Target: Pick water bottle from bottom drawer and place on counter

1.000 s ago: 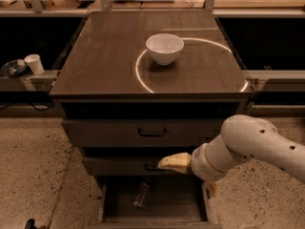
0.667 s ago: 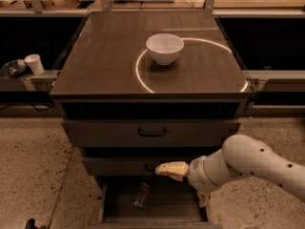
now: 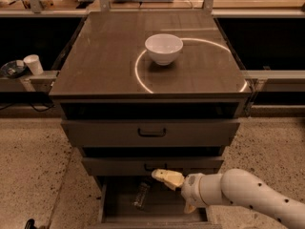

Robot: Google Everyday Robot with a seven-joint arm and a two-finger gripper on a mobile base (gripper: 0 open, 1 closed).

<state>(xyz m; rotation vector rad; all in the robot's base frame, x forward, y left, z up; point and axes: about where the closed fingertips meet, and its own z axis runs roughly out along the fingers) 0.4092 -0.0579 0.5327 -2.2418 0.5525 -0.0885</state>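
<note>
Shallow grey-brown bottom drawer (image 3: 112, 209) is standing open, with the small clear crinkled plastic water bottle (image 3: 141, 195) lying inside, left of centre. Cream-tipped gripper (image 3: 167, 178) is hovering just up-right of it; its jaws are open. Approach step; next move needs descending onto the bottle. Glossy dark brown counter (image 3: 95, 61) is carrying a white bowl (image 3: 163, 48).

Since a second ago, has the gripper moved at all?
Yes. The gripper has sunk lower against the middle drawer handle, toward the open bottom drawer.
</note>
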